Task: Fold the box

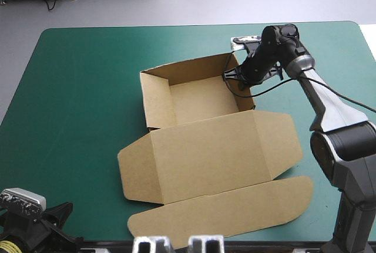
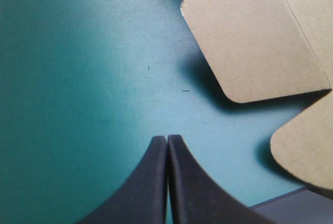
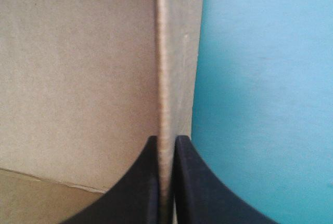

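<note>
One box [image 1: 205, 159], one teal-green cover [image 1: 76, 88], two left fingers [image 2: 145, 193], two right fingers [image 3: 135, 193].

On worktop [image 1: 76, 88] middle: box [image 1: 205, 153], tray toward far edge, lid flat toward near edge. At tray's right wall: right gripper [image 3: 166, 140]. Near left corner: left gripper [image 2: 167, 140], apart from lid.

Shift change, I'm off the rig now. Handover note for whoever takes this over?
Right gripper: shut on the box, fingers pinching the tray's right wall.
Left gripper: shut, empty, over the teal-green cover beside a lid flap.
Done: the tray's far and left walls are up.
Left: whether the right wall is tucked cannot be told. The lid lies flat toward the near edge, flaps spread.
</note>
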`<state>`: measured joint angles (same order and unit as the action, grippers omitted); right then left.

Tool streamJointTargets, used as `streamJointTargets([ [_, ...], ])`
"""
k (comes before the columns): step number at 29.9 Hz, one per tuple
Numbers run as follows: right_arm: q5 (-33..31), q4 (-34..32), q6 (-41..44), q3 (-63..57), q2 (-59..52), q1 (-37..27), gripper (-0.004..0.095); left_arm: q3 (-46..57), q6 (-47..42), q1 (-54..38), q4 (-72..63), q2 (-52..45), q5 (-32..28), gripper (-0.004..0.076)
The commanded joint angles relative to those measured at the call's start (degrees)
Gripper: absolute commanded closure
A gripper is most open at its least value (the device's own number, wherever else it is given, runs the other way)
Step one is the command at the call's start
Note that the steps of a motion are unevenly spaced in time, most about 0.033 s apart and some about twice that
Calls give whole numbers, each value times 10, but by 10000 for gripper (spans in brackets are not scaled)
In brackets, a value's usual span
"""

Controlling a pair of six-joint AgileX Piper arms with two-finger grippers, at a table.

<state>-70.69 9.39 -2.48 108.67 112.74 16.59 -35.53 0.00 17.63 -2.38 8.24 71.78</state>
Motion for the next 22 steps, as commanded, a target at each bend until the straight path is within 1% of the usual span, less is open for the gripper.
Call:
streamJointTargets([
  [1, -9, -66, 5, 15, -84, -16, 909, -12, -8, 2, 6, 10, -34, 734],
  [5, -9, -87, 0, 10, -129, -68, 909, -12, -8, 2, 15, 10, -48, 734],
  [12, -9, -82, -6, 10, -176, -227, 925, -12, -8, 2, 15, 10, -62, 734],
  [16, -9, -82, -8, -9, -175, -315, 927, -12, -8, 2, 15, 10, -62, 734],
  [18, 2, -82, -9, -37, -171, -351, 927, -12, -8, 2, 15, 10, -62, 734],
  [22, 30, -83, -10, -88, -155, -404, 927, -12, -8, 2, 16, 10, -62, 734],
])
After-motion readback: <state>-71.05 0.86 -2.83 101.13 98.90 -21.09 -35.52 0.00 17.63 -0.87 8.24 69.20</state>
